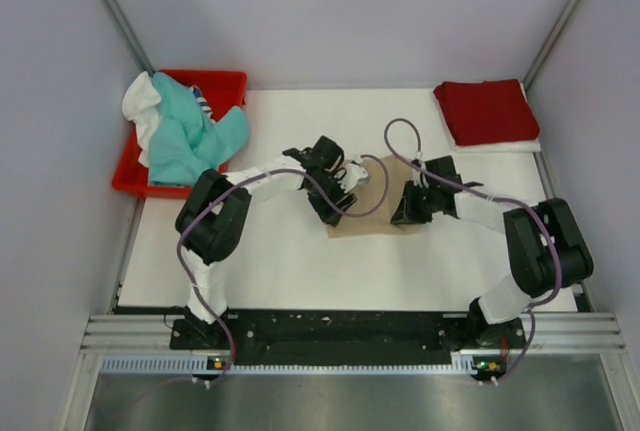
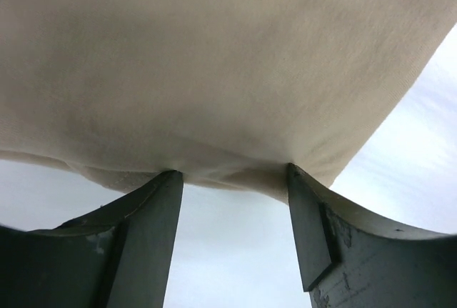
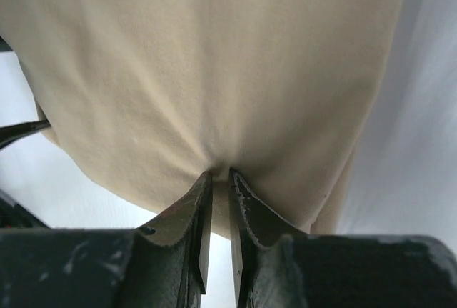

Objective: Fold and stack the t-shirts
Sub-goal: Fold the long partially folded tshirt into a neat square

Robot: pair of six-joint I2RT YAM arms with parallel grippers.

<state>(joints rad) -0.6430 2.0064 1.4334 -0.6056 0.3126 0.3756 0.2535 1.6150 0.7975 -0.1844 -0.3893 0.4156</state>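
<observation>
A folded tan-beige t-shirt (image 1: 375, 219) lies mid-table between both grippers. My left gripper (image 1: 336, 209) is open at its left edge; in the left wrist view (image 2: 234, 176) the fingertips (image 2: 168, 188) stand wide apart and touch the hem of the tan cloth (image 2: 214, 72). My right gripper (image 1: 410, 209) is at the shirt's right edge; in the right wrist view (image 3: 220, 176) it is shut and pinches a fold of tan cloth (image 3: 214, 58). A folded dark red t-shirt (image 1: 487, 111) lies at the back right. A teal t-shirt (image 1: 185, 136) and a white t-shirt (image 1: 140, 103) are heaped in the tray.
The red plastic tray (image 1: 225, 79) stands at the back left, partly off the white table cover (image 1: 280, 261). Grey walls enclose the sides and back. A thin white layer (image 1: 500, 147) shows under the dark red shirt.
</observation>
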